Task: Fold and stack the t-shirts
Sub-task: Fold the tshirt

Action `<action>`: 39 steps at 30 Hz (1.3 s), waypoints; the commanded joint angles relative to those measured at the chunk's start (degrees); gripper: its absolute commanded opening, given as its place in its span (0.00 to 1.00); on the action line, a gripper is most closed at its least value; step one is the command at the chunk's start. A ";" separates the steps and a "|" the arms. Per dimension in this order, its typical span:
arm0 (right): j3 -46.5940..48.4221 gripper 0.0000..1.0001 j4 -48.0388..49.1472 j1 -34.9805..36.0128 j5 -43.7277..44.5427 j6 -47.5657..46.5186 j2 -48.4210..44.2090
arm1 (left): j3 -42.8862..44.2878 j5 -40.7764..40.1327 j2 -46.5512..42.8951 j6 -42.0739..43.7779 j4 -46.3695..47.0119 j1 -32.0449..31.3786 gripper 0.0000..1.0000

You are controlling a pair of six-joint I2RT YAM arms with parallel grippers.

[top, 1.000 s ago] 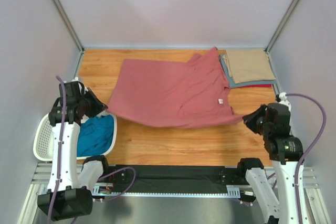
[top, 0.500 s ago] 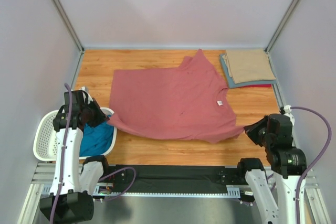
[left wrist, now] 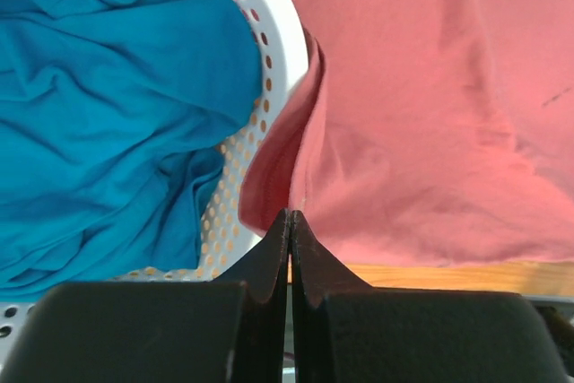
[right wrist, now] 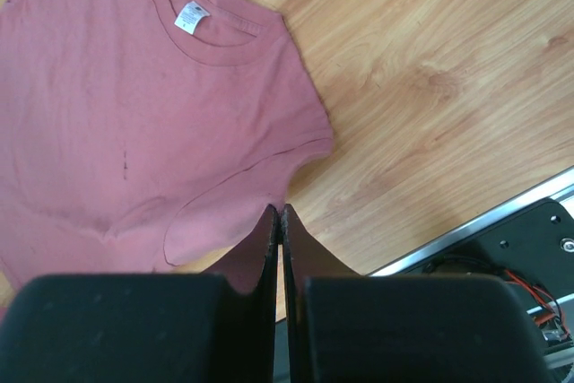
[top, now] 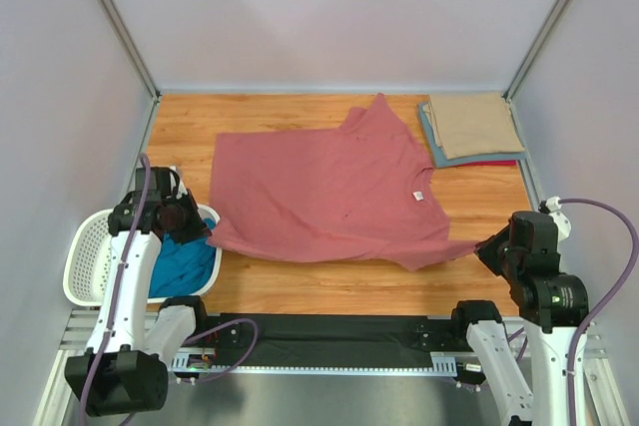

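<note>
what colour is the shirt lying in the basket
The shirt is teal blue, clearest in the left wrist view, where it lies bunched in the white basket.

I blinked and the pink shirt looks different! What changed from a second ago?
The left arm and right arm drew back toward the near edge and lowered the rose t-shirt, which had hung stretched between them; it now lies flatter on the table. Their jaws stayed shut on its edges. The folded stack, basket and teal shirt did not move.
</note>
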 commanded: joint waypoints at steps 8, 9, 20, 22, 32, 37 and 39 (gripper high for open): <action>3.94 0.00 2.63 -0.14 4.64 -2.14 2.25 | 4.04 -5.76 3.10 -1.42 -2.61 -5.91 0.00; 3.95 0.00 2.72 -0.14 4.55 -2.49 2.42 | 3.86 -6.55 3.19 -1.77 -3.22 -7.65 0.00; 7.28 0.00 0.70 -0.14 14.83 -2.41 4.09 | 3.86 -11.74 0.73 -5.20 -6.91 -14.87 0.00; 8.16 0.00 0.61 -0.14 15.09 -2.06 5.93 | 3.07 -11.66 0.90 -5.46 -7.00 -16.27 0.00; 8.52 0.00 2.72 -0.23 16.50 -4.16 11.30 | -1.14 -7.27 0.99 -10.82 -5.69 -26.47 0.00; 6.32 0.00 6.05 -0.14 12.72 -5.66 12.71 | -1.51 -9.00 3.89 -12.05 -6.12 -29.99 0.00; 5.71 0.00 7.55 -0.14 12.37 -5.57 13.67 | 0.16 -12.43 4.50 -12.76 -6.39 -29.99 0.00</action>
